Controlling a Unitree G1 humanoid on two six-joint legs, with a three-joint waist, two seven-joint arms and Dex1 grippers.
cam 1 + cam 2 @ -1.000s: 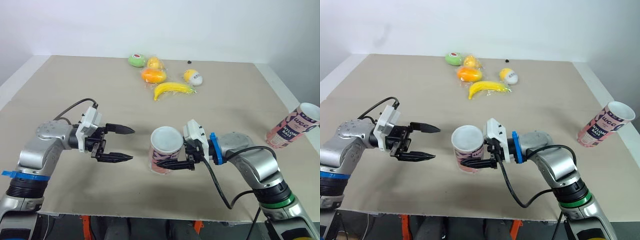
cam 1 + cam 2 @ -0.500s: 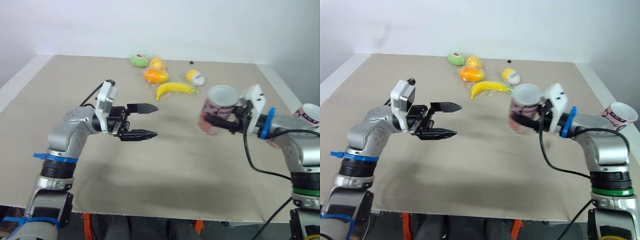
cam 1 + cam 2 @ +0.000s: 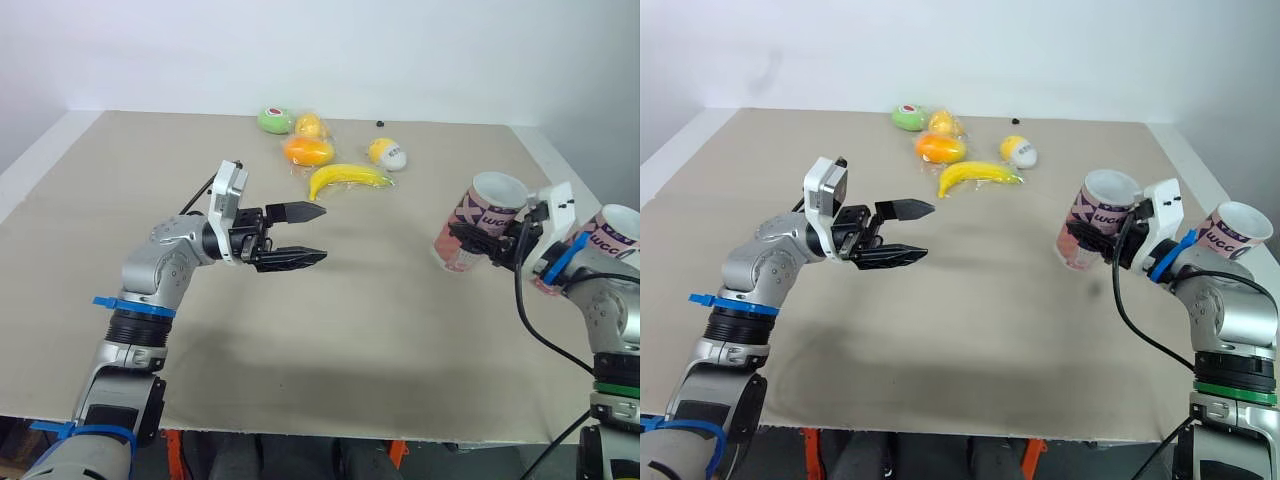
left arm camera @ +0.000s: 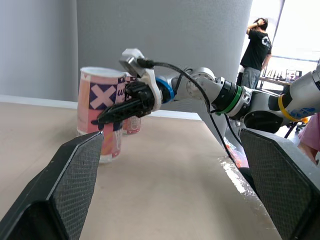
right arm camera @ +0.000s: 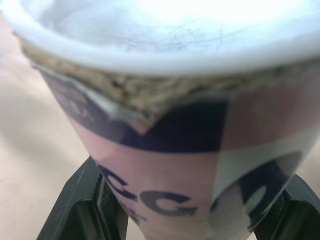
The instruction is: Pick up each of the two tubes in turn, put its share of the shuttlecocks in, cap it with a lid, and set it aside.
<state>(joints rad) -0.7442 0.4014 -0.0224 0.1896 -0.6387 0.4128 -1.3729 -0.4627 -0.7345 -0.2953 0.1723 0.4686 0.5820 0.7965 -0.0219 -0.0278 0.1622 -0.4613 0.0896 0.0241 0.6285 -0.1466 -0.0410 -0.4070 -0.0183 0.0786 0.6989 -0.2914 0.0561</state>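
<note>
A pink patterned tube (image 3: 478,222) with a white top leans at the right side of the table, and my right gripper (image 3: 468,238) is shut on its body. Its base is at or just above the table surface; I cannot tell whether it touches. In the right wrist view the tube (image 5: 165,145) sits between the two black fingers (image 5: 82,210). A second pink tube (image 3: 608,238) stands right behind it at the table's right edge. My left gripper (image 3: 322,233) hovers open over the table's middle, nothing between its fingers, pointing towards the held tube (image 4: 100,112).
Toy fruit lies at the back: a banana (image 3: 346,179), an orange (image 3: 307,150), a green fruit (image 3: 273,120), a lemon (image 3: 311,126) and a yellow-white piece (image 3: 387,153). The table's right edge (image 3: 565,180) runs close to the tubes. A person (image 4: 257,42) stands far off.
My right gripper has carried the tube from the front middle to the right side, beside the second tube. My left gripper has moved forward towards the middle, staying open.
</note>
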